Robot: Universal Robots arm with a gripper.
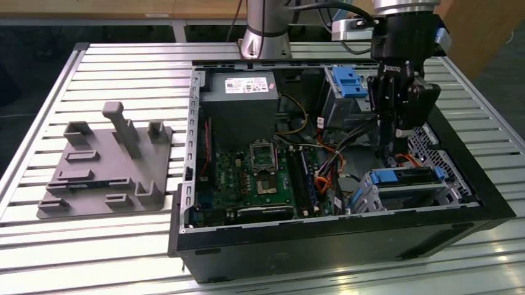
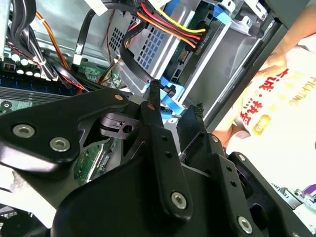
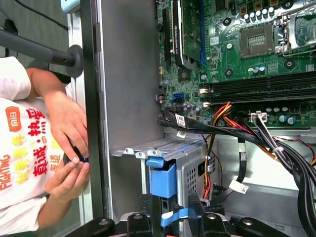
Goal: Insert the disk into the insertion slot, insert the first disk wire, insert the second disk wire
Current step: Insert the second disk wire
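Observation:
The disk point(image 1: 407, 176), framed in blue plastic, sits inside the insertion slot point(image 1: 369, 198), a silver perforated cage at the case's front corner on the exterior view's right. My gripper point(image 1: 390, 152) hangs just behind that cage. In both wrist views its black fingertips point(image 2: 150, 94) are part open around a blue plug point(image 2: 168, 101) at the end of a black flat disk wire point(image 2: 129, 64). That plug point(image 3: 176, 217) lies close to the disk's blue carrier point(image 3: 163, 180) and the cage wall point(image 3: 193, 170). A red, yellow and black wire point(image 2: 168, 22) ends in a black plug point(image 2: 190, 47) at the cage's back.
The open case holds a green motherboard point(image 1: 254, 178), a grey power supply point(image 1: 238, 101) and a taller bay with a blue latch point(image 1: 348, 83). Loose wire bundles point(image 3: 276, 148) cross beside the cage. A grey fixture plate point(image 1: 107, 175) lies on the exterior view's left. A person's hands point(image 3: 69, 158) stay outside the case wall.

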